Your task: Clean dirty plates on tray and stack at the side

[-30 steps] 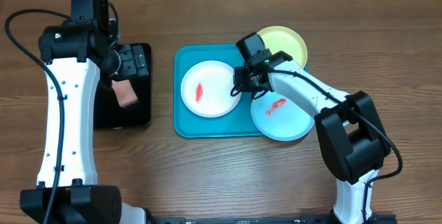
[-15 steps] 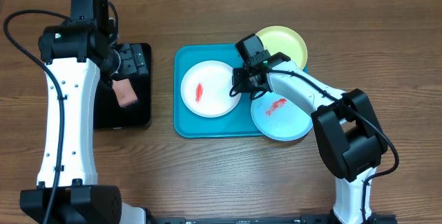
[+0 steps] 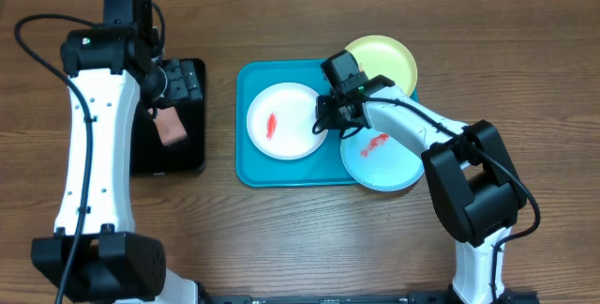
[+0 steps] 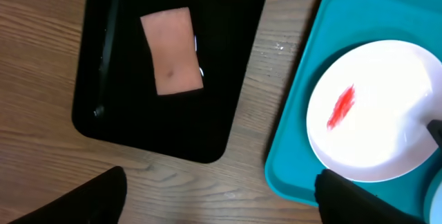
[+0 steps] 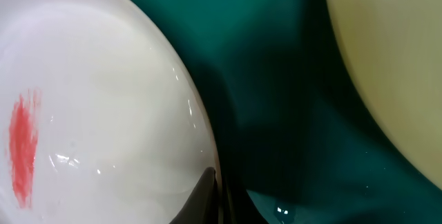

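Slippage was our worry: the right gripper [image 5: 215,200] pinched only the thin rim of the white plate [image 5: 103,113], while the left gripper [image 4: 221,196] hung open, empty.

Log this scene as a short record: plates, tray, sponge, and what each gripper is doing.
white plate: on tray, red smear
light blue plate: red smear, at tray's near right corner
yellow-green plate: tray's far right corner, no smear visible
sponge: on black tray
left gripper: open, holding nothing
right gripper: shut on white plate's right rim
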